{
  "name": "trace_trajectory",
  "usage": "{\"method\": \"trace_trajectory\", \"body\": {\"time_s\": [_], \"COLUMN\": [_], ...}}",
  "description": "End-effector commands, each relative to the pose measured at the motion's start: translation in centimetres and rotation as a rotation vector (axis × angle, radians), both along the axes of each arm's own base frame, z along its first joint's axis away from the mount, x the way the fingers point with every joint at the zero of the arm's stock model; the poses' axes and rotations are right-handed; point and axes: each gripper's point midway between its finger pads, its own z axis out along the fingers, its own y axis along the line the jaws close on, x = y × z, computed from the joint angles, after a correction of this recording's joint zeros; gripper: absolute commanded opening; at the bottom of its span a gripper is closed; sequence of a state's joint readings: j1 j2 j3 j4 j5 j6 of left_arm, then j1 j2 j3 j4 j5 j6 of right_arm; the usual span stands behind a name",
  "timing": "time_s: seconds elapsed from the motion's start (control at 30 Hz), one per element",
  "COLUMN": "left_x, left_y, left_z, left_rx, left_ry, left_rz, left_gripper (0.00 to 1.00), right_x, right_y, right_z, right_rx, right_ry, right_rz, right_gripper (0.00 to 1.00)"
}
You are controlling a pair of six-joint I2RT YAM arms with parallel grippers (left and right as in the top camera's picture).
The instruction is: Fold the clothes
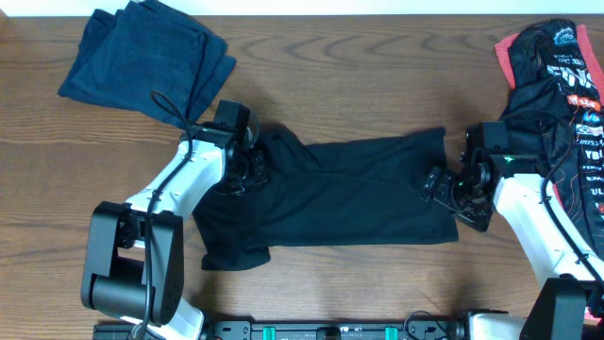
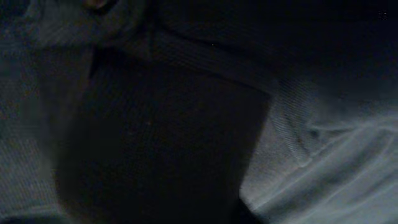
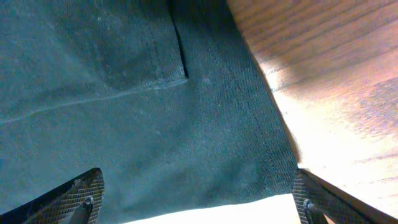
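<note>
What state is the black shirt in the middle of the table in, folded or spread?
Partly folded: the black shirt lies flat across the table, bunched near the left gripper.

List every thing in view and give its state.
Shirt, partly folded.
Blue cloth, folded.
Red-trimmed heap, crumpled.
Left fingers, down at the shirt's end, opening hidden.
Right fingers, open over the shirt's edge.
</note>
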State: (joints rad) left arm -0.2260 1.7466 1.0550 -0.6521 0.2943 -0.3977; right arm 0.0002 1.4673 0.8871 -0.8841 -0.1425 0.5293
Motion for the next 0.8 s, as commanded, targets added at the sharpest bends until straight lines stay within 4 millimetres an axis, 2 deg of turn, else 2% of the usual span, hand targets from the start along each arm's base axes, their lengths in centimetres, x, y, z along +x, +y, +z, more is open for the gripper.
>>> {"method": "trace_trajectory", "body": {"time_s": [0.0, 0.23, 0.53, 0.63, 0.77], "left_x": [0.9, 2.8, 8.6, 10.5, 11.9], "left_y": [-0.3, -0.8, -1.6, -0.7, 1.2], "left_z": [0.7, 2.3, 4.9, 5.6, 6.0], "left_rx": [-0.016, -0.025, -0.066, -0.008, 0.102], "left_ry": [-0.032, -0.110, -0.364, -0.450, -0.511], "left_rz": [-0.005, -0.044, -0.034, -0.006, 0.040], "left_gripper": [0.08, 0.06, 0.06, 0.06, 0.06], "right_x": [0.2, 1.2, 2.5, 2.8, 3.3], "right_y": [0.3, 0.3, 0.1, 0.1, -0.1], "right_z": [0.2, 0.3, 0.5, 0.5, 0.3], "right_rx": [0.002, 0.002, -0.011, -0.010, -0.018], "right_ry": [-0.020, -0.061, -0.114, -0.125, -0.151], "right_rz": [0.023, 0.023, 0.013, 0.004, -0.002], "right_gripper": [0.95, 0.93, 0.93, 0.94, 0.96]}}
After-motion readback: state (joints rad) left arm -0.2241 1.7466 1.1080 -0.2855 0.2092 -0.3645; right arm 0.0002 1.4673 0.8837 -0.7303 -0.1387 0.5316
